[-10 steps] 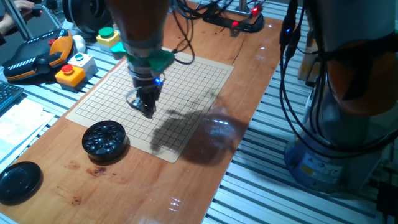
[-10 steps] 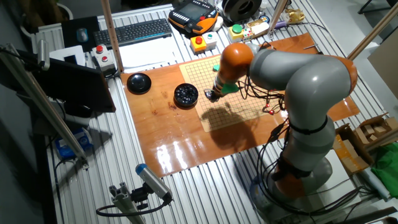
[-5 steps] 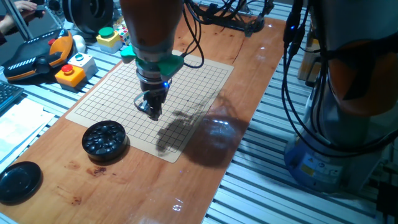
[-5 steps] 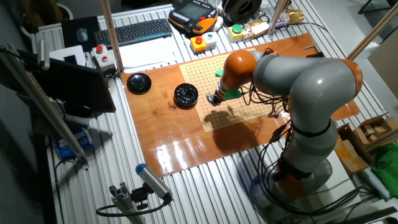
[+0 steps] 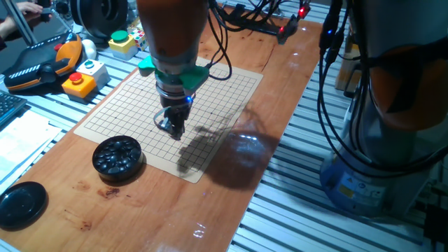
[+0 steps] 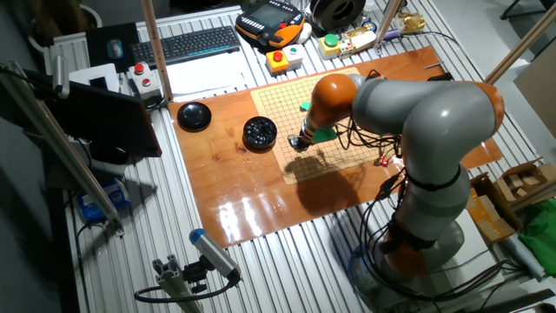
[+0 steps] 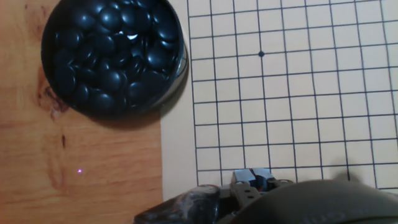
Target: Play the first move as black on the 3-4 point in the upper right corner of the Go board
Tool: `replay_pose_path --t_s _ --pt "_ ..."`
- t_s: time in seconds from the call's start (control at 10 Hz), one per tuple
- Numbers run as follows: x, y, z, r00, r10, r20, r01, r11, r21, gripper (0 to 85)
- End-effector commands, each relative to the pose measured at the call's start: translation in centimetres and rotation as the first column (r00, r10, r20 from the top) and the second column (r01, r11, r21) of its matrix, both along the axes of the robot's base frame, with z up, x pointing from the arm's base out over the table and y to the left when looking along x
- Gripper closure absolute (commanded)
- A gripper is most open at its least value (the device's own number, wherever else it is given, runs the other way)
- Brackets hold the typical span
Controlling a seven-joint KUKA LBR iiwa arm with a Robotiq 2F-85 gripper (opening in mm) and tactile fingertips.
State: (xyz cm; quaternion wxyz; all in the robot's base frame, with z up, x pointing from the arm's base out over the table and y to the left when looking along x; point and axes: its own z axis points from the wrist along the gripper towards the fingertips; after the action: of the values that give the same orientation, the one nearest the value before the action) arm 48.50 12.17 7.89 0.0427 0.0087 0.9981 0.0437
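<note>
The Go board (image 5: 217,87) lies on the wooden table and carries no stones that I can see. My gripper (image 5: 173,130) hangs low over its near part, to the right of the black bowl of stones (image 5: 117,155). In the other fixed view the gripper (image 6: 300,142) is right of the bowl (image 6: 259,132). In the hand view the fingertips (image 7: 240,178) sit close together at the bottom edge over the grid, with the full bowl (image 7: 112,56) at upper left. No single black stone shows between them. I cannot single out the 3-4 point.
A plain black lid (image 5: 21,203) lies at the front left, also in the other fixed view (image 6: 193,115). Button boxes (image 5: 84,77) and a pendant (image 5: 42,66) stand beyond the board's left edge. Cables hang at the right (image 5: 329,84).
The gripper has moved slightly right and toward the front across the board, away from the bowl. Its fingers look the same.
</note>
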Motion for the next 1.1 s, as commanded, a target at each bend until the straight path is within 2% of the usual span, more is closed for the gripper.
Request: replay_pose_path --t_s 0.0,0.1,0.2,0.5,0.7,1.0 --pt "0.09 -0.01 0.08 0.999 0.011 -0.031 -0.011 1.000 -0.006 84.3" --pt "0.10 -0.05 0.12 0.997 0.021 -0.070 -0.022 1.000 -0.009 84.3" --pt "0.09 -0.04 0.12 0.996 0.029 -0.090 -0.030 1.000 -0.008 84.3" --pt "0.12 0.18 0.08 0.990 0.104 -0.100 -0.105 0.995 0.000 84.3" --pt "0.14 0.26 0.07 0.985 0.134 -0.104 -0.137 0.990 -0.018 84.3" --pt "0.10 0.34 -0.01 0.986 0.124 -0.114 -0.127 0.992 -0.020 84.3"
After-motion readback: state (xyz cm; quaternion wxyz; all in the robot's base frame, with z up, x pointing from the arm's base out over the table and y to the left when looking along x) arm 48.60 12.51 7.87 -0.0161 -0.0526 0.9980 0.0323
